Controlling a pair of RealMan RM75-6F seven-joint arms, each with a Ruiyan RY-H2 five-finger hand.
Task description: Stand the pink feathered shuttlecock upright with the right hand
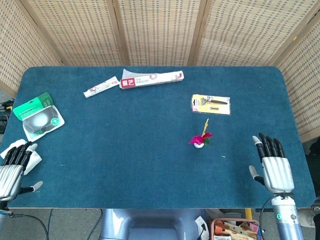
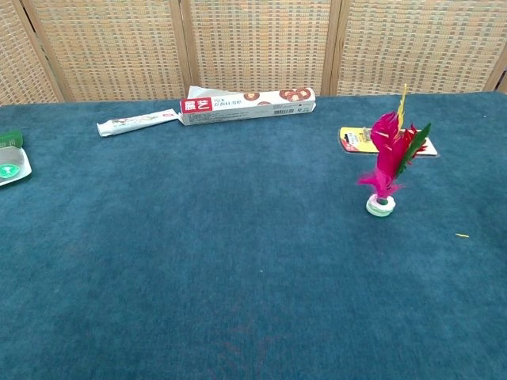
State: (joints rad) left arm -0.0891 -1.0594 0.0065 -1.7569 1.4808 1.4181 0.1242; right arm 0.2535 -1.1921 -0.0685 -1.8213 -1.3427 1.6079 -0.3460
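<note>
The pink feathered shuttlecock (image 1: 200, 139) (image 2: 386, 162) stands upright on its white base right of the table's middle, with pink, green and yellow feathers pointing up. Nothing touches it. My right hand (image 1: 272, 162) hovers near the table's front right edge, well to the right of the shuttlecock, fingers spread and empty. My left hand (image 1: 12, 167) sits at the front left corner, off the table edge, holding nothing. The chest view shows neither hand.
A yellow razor pack (image 1: 210, 104) (image 2: 358, 139) lies just behind the shuttlecock. A long baking-paper box (image 1: 151, 79) (image 2: 247, 104) and a small tube (image 1: 100, 87) (image 2: 136, 122) lie at the back. A green-and-white package (image 1: 38, 116) sits at the left edge.
</note>
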